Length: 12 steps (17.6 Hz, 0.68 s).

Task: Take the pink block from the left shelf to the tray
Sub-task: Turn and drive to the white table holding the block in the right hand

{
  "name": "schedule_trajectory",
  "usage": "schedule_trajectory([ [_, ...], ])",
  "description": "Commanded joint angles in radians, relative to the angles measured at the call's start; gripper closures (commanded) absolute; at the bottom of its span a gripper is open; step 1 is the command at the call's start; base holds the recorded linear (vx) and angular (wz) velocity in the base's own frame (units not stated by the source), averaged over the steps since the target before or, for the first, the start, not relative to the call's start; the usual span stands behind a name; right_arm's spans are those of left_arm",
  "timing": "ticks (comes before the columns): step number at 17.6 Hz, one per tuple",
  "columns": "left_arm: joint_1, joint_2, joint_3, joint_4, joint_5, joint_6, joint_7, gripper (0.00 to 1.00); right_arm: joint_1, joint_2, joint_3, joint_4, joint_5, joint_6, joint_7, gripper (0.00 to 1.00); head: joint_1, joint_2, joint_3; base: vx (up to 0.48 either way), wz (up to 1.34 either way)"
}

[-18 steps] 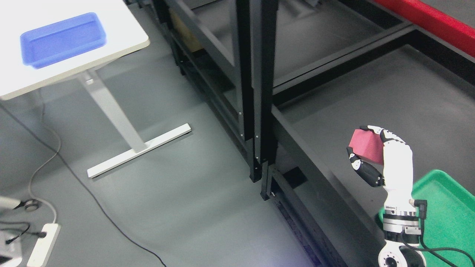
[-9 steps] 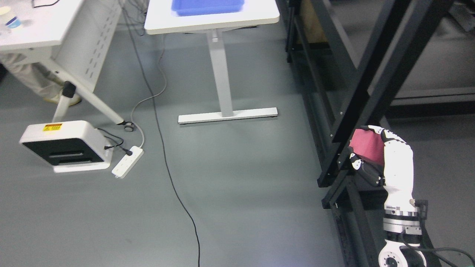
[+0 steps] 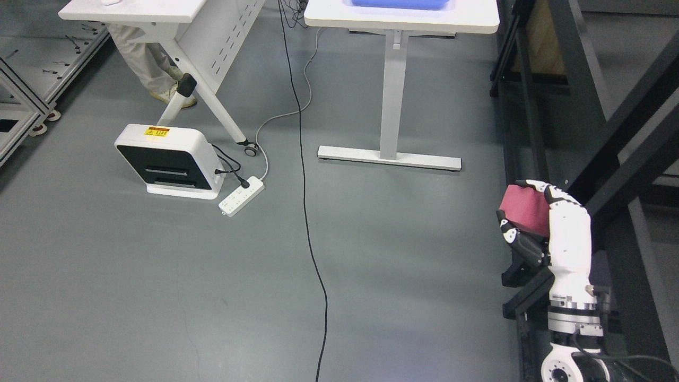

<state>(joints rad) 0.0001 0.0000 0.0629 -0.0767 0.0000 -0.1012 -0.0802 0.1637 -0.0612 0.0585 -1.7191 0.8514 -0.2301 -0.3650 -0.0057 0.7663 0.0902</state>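
My right hand (image 3: 522, 209) rises from the lower right of the head view with its fingers curled around the pink block (image 3: 525, 209), holding it up in the air beside the black shelf frame (image 3: 626, 143). The blue tray (image 3: 400, 3) lies on the white table (image 3: 477, 21) at the top of the view, only its near edge showing. My left hand is out of view.
The table's white T-foot (image 3: 390, 157) stands on the grey floor. A black cable (image 3: 305, 175) runs down the floor. A white box device (image 3: 167, 162) and a power strip (image 3: 241, 195) lie at left. A person's legs (image 3: 143, 69) stand behind a second white table (image 3: 159, 10).
The camera has swung left: the shelf slid to the right edge, the green tray left the picture, and the floor and tables came in. My right hand keeps the pink block in the same pose.
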Motion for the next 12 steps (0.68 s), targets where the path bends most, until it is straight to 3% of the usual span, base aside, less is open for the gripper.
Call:
schedule_trajectory([
  [1,0.009,0.017,0.0,0.0,-0.002,0.0,0.0,0.0,-0.001,0.0,0.0,-0.001,0.0,0.0,0.0,0.96,0.0,0.0,0.0,0.025,0.12],
  [12,0.009,0.017,0.0,0.0,-0.002,0.0,0.0,0.0,-0.001,0.001,0.0,-0.001,0.0,0.0,0.0,0.96,0.0,0.0,0.0,0.114,0.25],
])
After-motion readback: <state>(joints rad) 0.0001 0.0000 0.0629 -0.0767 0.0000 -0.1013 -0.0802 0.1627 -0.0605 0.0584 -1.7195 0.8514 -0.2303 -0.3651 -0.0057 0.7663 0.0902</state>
